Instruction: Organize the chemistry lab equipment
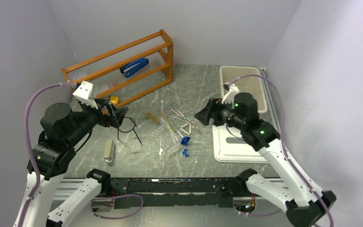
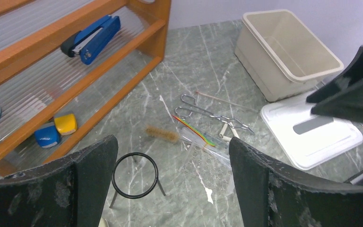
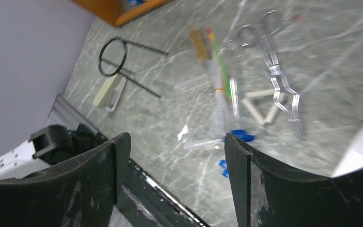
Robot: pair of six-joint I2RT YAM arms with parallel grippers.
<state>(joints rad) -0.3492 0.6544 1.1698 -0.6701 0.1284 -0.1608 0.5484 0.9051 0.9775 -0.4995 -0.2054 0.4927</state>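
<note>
Black left gripper [image 2: 172,151] and black right gripper [image 3: 176,146] both gape open, empty, while clear blue-capped tubes [image 3: 241,137] at lower centre look blurry, partly behind its finger.

Grey marble table [image 2: 208,56], white-veined. A black wire ring stand [image 2: 134,175] just ahead of the left gripper [image 2: 172,151]; beyond it, blue stapler [image 2: 90,32] on orange shelf [image 2: 158,28]. Before the right gripper [image 3: 176,142], tube caps [image 3: 240,137] seem blue.
</note>
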